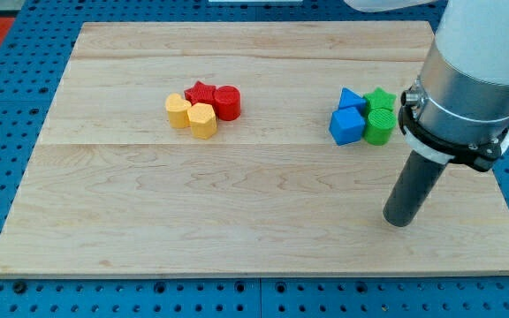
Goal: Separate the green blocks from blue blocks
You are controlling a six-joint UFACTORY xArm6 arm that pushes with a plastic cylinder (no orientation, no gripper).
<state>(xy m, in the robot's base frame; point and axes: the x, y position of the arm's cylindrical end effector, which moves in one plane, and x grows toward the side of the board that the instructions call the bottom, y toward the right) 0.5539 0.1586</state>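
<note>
A blue cube (346,126) and a blue triangular block (352,100) sit at the view's right, touching a green star block (379,99) and a green cylinder (380,125) on their right. The four form one tight cluster. My tip (398,221) rests on the board below and to the right of this cluster, apart from every block. The arm's grey body hides the board to the right of the green blocks.
A second cluster lies left of centre: a red star (201,93), a red cylinder (227,102), a yellow block (178,111) and a yellow hexagonal block (203,120). The wooden board (237,203) lies on a blue pegboard (7,97).
</note>
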